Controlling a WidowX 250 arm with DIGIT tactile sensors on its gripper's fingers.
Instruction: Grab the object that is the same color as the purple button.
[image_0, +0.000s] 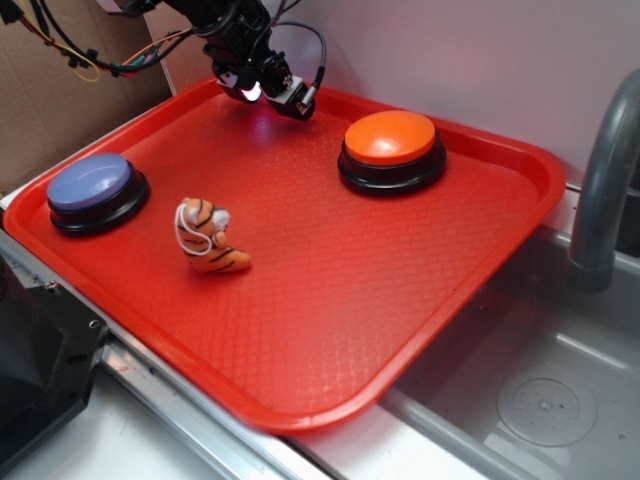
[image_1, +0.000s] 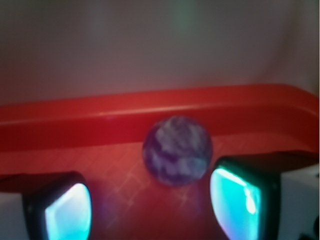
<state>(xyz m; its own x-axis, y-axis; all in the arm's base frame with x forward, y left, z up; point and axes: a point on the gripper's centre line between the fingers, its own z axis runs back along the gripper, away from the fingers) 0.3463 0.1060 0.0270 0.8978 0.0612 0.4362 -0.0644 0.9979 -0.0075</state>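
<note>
Wrist view: we see the purple speckled ball (image_1: 177, 151) sitting on the red tray (image_1: 150, 120) near its far rim, just ahead of the gap between the jaws. Jaws are spread wide, both fingertips (image_1: 235, 202) glowing cyan, ball not yet between them, no contact visible. Exterior view: the gripper (image_0: 262, 92) hangs low over the tray's back edge (image_0: 480, 125), ball hidden behind it there. Purple button (image_0: 92, 185) at the left, orange button (image_0: 390, 140) at the back right, tiger figurine (image_0: 207, 237) near the purple button. Grey faucet (image_0: 600, 190) off to the right.
</note>
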